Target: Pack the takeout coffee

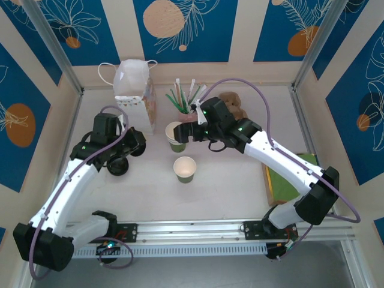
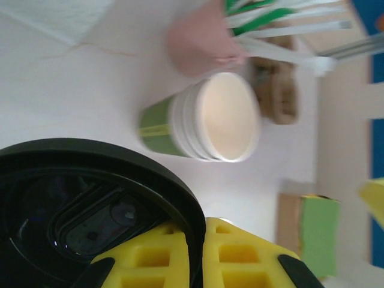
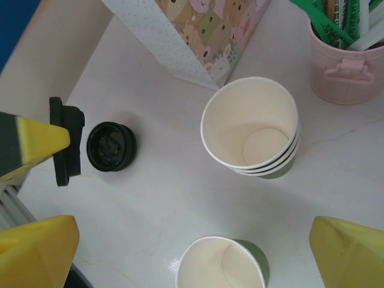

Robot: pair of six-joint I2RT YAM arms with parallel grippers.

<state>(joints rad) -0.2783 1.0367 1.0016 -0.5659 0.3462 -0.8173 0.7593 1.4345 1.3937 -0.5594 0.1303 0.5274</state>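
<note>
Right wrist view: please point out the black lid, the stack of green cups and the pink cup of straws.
black lid (image 3: 111, 146), right wrist view, centre of its top.
stack of green cups (image 3: 249, 123), right wrist view, inside of the top cup.
pink cup of straws (image 3: 336, 84), right wrist view, its side wall.

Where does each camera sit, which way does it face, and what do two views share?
Top external: above and behind the bases, facing down at the table; left arm and right arm show.
Left wrist: close by the black lid, facing across toward the stacked cups; the left gripper's yellow fingers show.
Right wrist: above the stacked cups, facing down; the right gripper's yellow fingers show in both lower corners.
Shared: both wrist views hold the black lid, stacked cups and pink straw cup.
</note>
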